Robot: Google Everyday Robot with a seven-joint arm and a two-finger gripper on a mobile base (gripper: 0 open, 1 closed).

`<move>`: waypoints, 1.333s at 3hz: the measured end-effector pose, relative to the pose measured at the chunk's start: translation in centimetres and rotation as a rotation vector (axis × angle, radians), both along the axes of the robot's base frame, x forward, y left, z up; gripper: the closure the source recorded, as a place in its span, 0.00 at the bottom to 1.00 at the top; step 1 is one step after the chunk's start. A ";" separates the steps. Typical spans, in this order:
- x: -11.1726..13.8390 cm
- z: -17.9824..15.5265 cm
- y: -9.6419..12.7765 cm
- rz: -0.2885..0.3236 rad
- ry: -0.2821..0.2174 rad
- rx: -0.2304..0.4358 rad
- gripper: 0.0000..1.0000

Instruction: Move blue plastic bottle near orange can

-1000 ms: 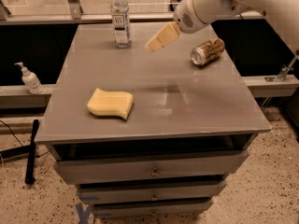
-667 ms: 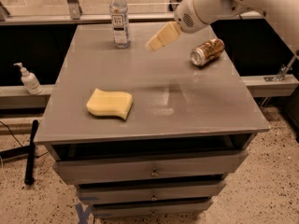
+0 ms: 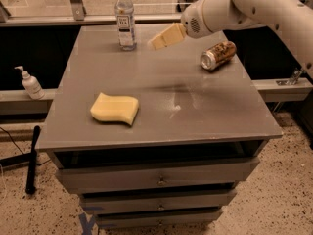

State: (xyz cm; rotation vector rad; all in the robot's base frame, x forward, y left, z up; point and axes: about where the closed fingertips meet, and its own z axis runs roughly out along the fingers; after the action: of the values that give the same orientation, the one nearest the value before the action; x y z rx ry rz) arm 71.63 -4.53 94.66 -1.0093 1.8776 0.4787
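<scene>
The blue plastic bottle (image 3: 125, 17) stands upright at the far left of the grey cabinet top (image 3: 161, 116); it is clear, with a white cap and a white label. The orange can (image 3: 218, 55) lies on its side near the far right edge, its silver end facing left. My gripper (image 3: 157, 41), with tan fingers, hangs above the far middle of the top, a short way right of the bottle and left of the can. It holds nothing.
A yellow sponge (image 3: 115, 107) lies at the front left of the top. A white pump dispenser (image 3: 30, 82) stands on a ledge to the left. A black rod (image 3: 32, 158) leans at the lower left. Drawers (image 3: 159, 180) sit below.
The gripper has shifted slightly left toward the bottle. The bottle, can and sponge have not moved.
</scene>
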 end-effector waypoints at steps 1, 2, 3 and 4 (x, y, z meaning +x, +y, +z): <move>4.6 0.5 2.0 -0.037 -0.056 0.148 0.00; 9.0 1.1 4.4 -0.043 -0.117 0.230 0.00; 12.4 1.0 7.1 -0.028 -0.160 0.257 0.00; 14.7 0.4 9.0 -0.017 -0.175 0.270 0.00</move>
State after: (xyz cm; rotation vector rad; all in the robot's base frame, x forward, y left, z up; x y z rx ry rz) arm 86.28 4.52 95.02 -0.8268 1.6151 0.5955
